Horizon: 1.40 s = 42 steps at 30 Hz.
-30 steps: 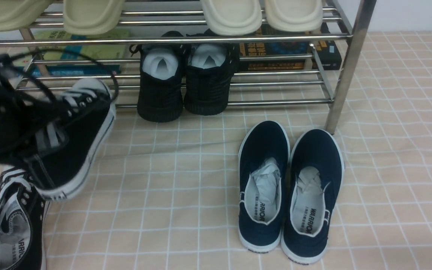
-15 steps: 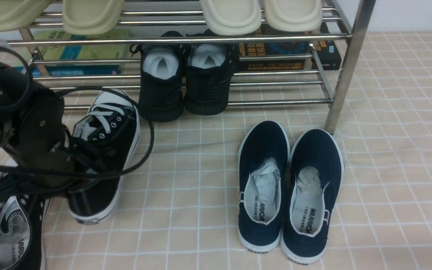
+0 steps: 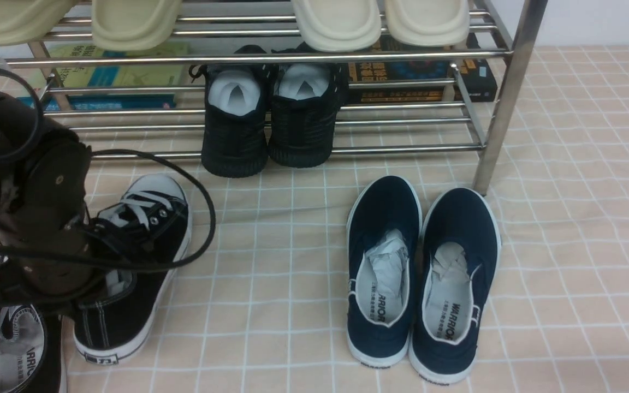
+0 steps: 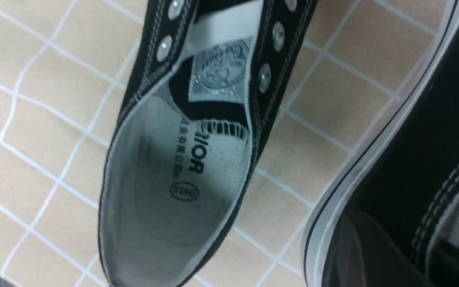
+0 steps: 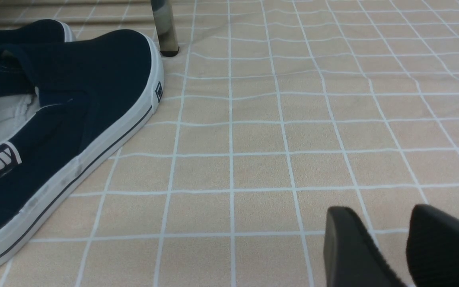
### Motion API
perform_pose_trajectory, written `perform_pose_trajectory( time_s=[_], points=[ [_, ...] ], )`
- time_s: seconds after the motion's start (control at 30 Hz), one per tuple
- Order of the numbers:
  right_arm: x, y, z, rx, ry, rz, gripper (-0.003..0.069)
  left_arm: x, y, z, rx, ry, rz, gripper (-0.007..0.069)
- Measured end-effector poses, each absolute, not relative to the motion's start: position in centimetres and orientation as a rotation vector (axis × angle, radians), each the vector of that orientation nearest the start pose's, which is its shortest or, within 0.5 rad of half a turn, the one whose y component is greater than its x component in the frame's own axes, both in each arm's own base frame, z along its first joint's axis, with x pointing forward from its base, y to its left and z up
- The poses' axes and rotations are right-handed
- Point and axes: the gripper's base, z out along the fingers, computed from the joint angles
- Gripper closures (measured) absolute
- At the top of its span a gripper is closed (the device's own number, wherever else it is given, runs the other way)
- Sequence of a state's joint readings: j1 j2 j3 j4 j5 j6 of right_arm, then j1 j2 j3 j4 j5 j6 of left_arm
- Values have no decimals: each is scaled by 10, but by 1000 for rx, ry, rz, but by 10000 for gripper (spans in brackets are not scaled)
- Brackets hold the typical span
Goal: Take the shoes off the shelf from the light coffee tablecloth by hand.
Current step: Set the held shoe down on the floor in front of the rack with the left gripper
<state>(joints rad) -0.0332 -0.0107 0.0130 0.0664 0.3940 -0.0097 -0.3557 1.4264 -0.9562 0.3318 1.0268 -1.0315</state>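
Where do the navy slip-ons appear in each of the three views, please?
Front view: navy slip-ons on the tablecloth, right of centre, toes near the shelf leg.
Left wrist view: not in it.
Right wrist view: close up, one toe beside the leg's foot.
Shared landmark: the chrome shelf leg, in front and right wrist views.

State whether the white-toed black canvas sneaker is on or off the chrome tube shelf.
Off. The sneaker hangs from the left gripper just over the beige grid tablecloth, in front of the shelf, clear of its bars.
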Motion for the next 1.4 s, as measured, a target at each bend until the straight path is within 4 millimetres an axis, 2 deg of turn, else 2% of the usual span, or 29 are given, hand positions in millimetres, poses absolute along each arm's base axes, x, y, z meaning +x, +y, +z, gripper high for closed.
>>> perform_pose_trajectory(
  time_s=[0.23, 0.4, 0.53, 0.77, 0.93, 1.1, 1.23, 1.4],
  points=[
    [52, 1, 174, 62, 1878, 37, 419, 248, -62, 249, -720, 2705, 217, 592],
    [52, 1, 174, 62, 1878, 37, 419, 244, -58, 238, -746, 2689, 259, 592],
    [52, 1, 174, 62, 1878, 37, 419, 241, -59, 230, -752, 2700, 225, 592],
    [52, 1, 174, 62, 1878, 37, 419, 241, -63, 228, -752, 2713, 168, 580],
    [52, 1, 174, 62, 1878, 37, 419, 241, -63, 228, -726, 2720, 172, 543],
    [52, 1, 174, 62, 1878, 37, 419, 242, -61, 230, -655, 2731, 198, 455],
    [52, 1, 174, 62, 1878, 37, 419, 241, -61, 242, -592, 2730, 189, 388],
    [52, 1, 174, 62, 1878, 37, 419, 232, -59, 283, -500, 2658, 111, 396]
  ],
)
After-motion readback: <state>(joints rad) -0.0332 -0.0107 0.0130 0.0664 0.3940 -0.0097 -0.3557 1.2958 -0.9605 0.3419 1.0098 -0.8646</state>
